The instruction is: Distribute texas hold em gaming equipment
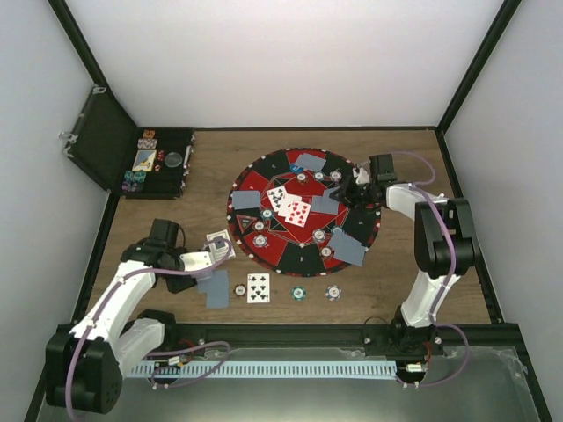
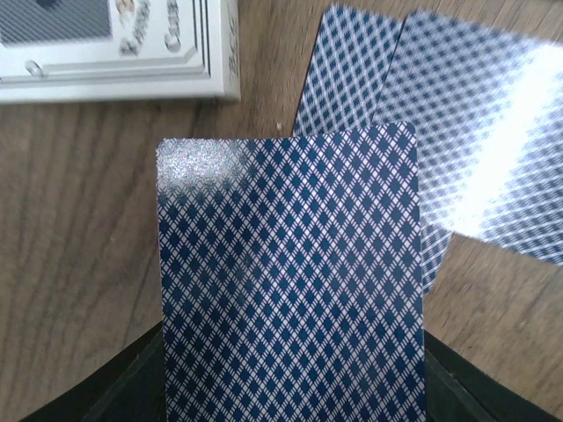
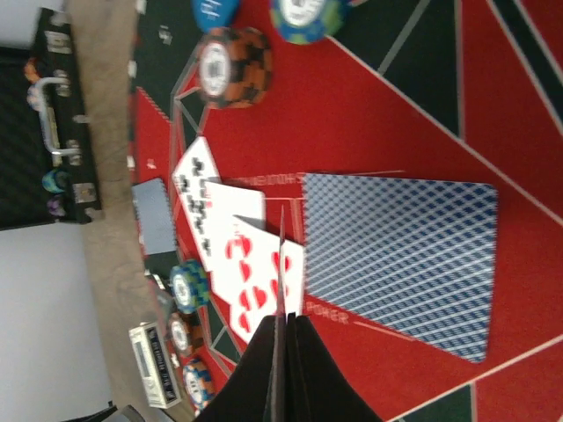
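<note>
- White walls and black frame posts are seen around a brown wooden table.
- At the far left, an open black case is propped against the wall, and coloured stored chips are sorted in its tray.
- The left gripper is held low over the wood beside a white card box. Its fingers are clamped on a held card, patterned back up.
- Near it, two face-down cards, one face-up card and three loose chips are laid on bare wood in front of the mat.
- A round red-and-black mat is spread at mid-table. Red and black centre cards are fanned face up in its middle, and dealt cards and mat chips are spaced around its edge.
- The right gripper is poised over the mat's right side, with its fingers pressed together.
</note>
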`<state>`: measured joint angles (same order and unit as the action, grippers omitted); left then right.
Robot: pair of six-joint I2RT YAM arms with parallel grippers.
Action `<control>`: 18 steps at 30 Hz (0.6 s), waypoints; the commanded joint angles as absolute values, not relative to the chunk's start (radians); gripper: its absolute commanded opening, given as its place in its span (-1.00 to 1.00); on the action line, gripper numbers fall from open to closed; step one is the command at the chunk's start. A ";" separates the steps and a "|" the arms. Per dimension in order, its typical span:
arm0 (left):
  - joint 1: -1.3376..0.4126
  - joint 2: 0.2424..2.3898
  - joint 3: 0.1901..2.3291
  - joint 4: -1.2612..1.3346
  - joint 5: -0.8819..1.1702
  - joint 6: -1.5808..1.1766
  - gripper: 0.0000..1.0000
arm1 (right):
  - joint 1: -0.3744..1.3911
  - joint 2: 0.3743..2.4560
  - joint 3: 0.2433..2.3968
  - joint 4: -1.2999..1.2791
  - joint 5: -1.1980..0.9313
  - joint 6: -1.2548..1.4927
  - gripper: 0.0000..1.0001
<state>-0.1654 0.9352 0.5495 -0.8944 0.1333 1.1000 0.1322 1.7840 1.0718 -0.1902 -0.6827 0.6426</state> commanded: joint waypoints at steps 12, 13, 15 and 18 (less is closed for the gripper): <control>-0.051 1.099 0.513 -0.747 0.146 1.248 -0.61 | 0.132 1.894 1.160 -0.225 -0.639 0.588 -0.87; -0.051 1.105 0.515 -0.747 0.150 1.252 -0.44 | 0.131 1.897 1.159 -0.225 -0.636 0.589 -0.81; -0.049 1.117 0.520 -0.753 0.153 1.257 0.19 | 0.131 1.896 1.160 -0.225 -0.630 0.591 -0.65; -0.048 1.126 0.522 -0.762 0.147 1.263 0.91 | 0.132 1.886 1.164 -0.238 -0.615 0.586 -0.20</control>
<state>-0.0547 1.1114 0.5144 -0.7578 0.1360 1.2331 0.1310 1.8874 1.1198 -0.2176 -0.6430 0.5968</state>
